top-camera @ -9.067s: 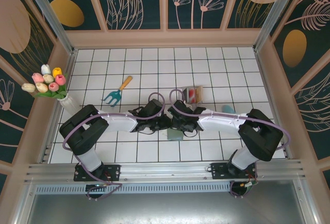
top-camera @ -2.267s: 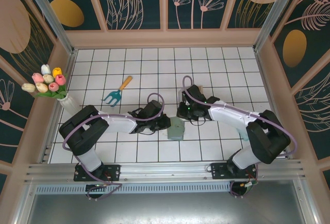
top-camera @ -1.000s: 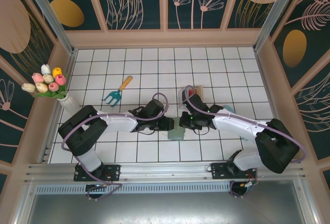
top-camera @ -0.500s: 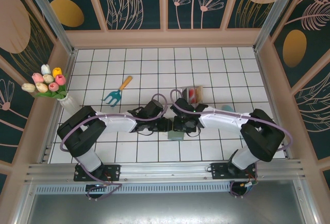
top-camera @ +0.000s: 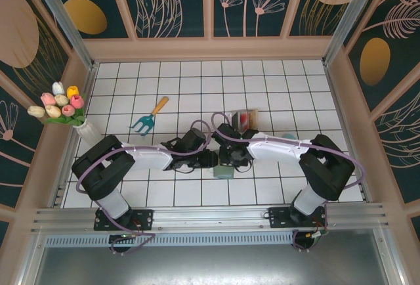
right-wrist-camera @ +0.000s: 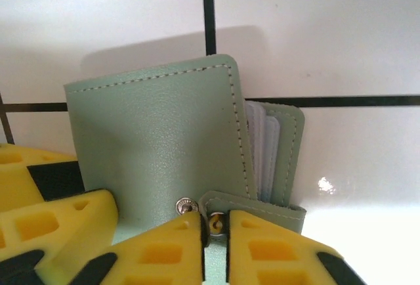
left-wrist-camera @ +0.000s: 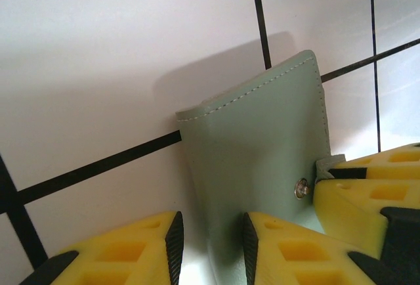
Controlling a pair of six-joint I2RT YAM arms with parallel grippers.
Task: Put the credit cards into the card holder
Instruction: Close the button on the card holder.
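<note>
The sage-green card holder point(top-camera: 224, 171) lies folded on the tiles between both arms. In the right wrist view its cover point(right-wrist-camera: 157, 140) is down, grey inner pockets point(right-wrist-camera: 261, 147) peek out at the right, and my right gripper point(right-wrist-camera: 214, 232) is closing on its snap tab point(right-wrist-camera: 262, 206). My left gripper point(left-wrist-camera: 210, 245) is open; the holder's left edge point(left-wrist-camera: 197, 167) runs into the gap and touches one finger. My right gripper's finger point(left-wrist-camera: 367, 193) shows at the tab there. The credit cards point(top-camera: 243, 121), red on top, stand in the clear tray point(top-camera: 252, 115) behind my right gripper point(top-camera: 228, 161).
A teal hand fork with a tan handle lies at the left centre. A white vase of tulips point(top-camera: 62, 104) stands by the left wall. A small teal object point(top-camera: 289, 138) pokes out behind my right arm. Wooden walls enclose the tiled floor.
My right gripper came from beside the clear tray back down to the card holder and now closes on its snap tab. My left arm has hardly moved.
</note>
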